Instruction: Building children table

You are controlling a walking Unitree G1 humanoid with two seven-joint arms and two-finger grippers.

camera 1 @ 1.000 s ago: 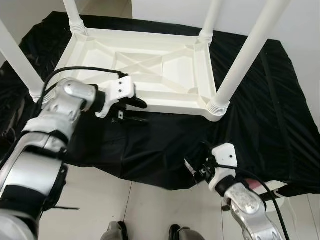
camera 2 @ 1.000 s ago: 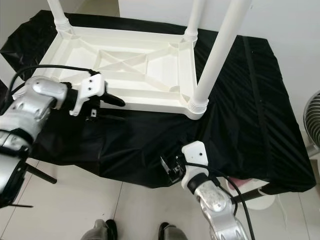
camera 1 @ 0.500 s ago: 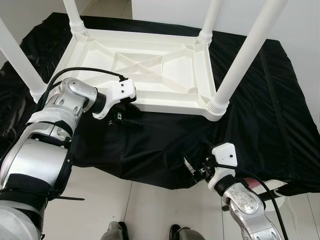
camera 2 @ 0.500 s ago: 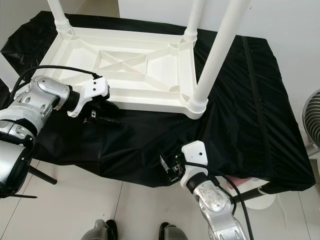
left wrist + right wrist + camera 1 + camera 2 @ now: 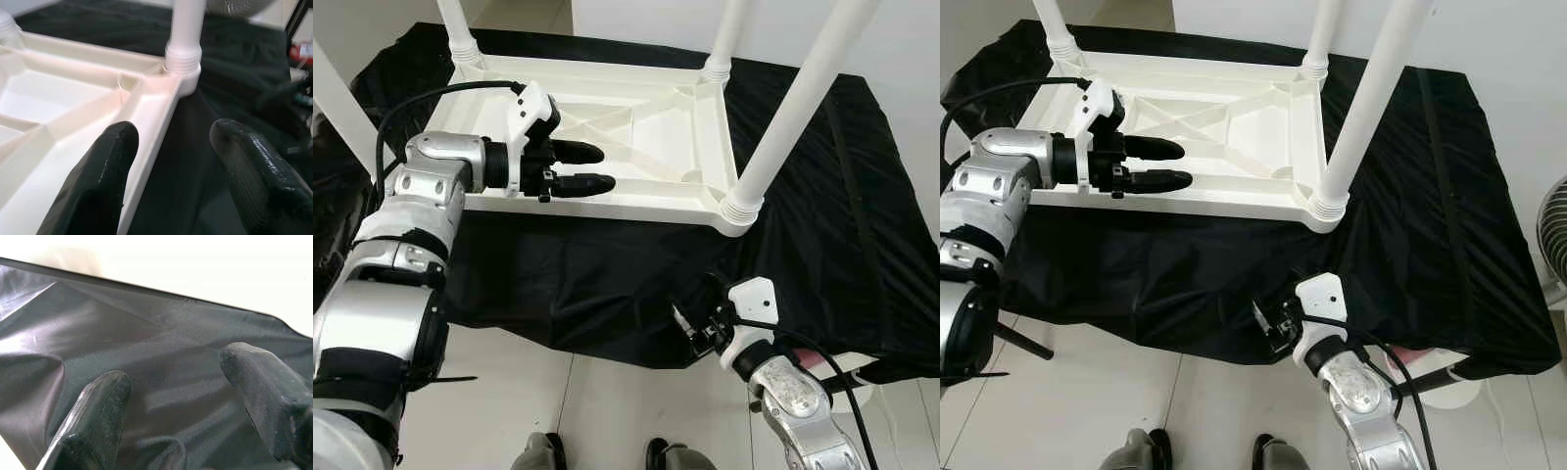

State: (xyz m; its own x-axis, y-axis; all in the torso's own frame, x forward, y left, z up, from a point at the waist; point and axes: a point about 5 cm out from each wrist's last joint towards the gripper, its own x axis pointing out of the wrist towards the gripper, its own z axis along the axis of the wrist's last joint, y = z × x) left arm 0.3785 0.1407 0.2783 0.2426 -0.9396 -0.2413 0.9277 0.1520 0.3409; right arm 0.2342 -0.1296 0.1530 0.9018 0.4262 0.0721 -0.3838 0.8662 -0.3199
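White plastic table (image 5: 636, 117) upside down on a black cloth (image 5: 842, 225), legs up, ribbed underside showing, left gripper (image 5: 592, 168) parted over its near rim, holding nothing, right gripper (image 5: 690, 328) parted over the cloth's front edge

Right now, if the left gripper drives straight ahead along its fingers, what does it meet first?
Probably the near right table leg: the left gripper, open astride the tabletop's front rim, points along that rim toward it. Depth is uncertain.
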